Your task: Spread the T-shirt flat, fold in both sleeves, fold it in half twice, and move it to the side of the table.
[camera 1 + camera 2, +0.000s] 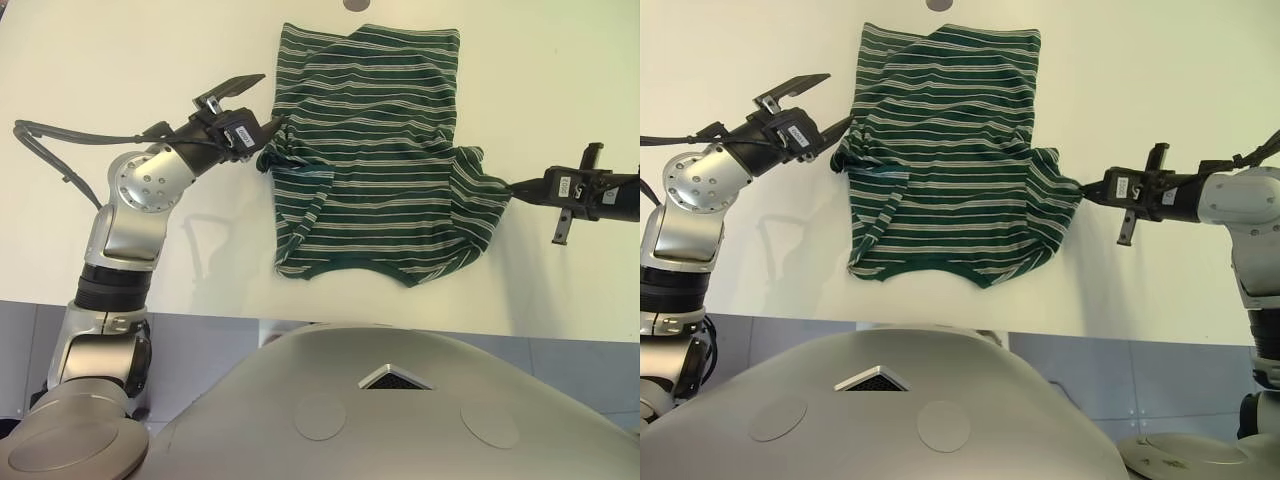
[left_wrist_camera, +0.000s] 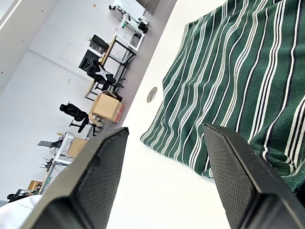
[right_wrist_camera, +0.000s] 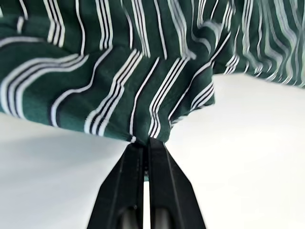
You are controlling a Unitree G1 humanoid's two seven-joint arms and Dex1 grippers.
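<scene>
- White table [image 1: 120, 60]: carries the shirt on its middle, reaching toward 12 o'clock.
- Green striped T-shirt [image 1: 370, 150]: lies rumpled, with the left sleeve bunched.
- Left gripper [image 1: 272, 100]: at the shirt's 9 o'clock, its 2 fingers spread wide and holding nothing, 1 fingertip at the bunched sleeve.
- Right gripper [image 1: 512, 187]: at the shirt's 3 o'clock, fingers pinched together on the sleeve tip, which is drawn to a point.

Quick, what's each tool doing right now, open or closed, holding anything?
Left tool: open, holding nothing, beside the T-shirt.
Right tool: closed on the T-shirt's edge.
</scene>
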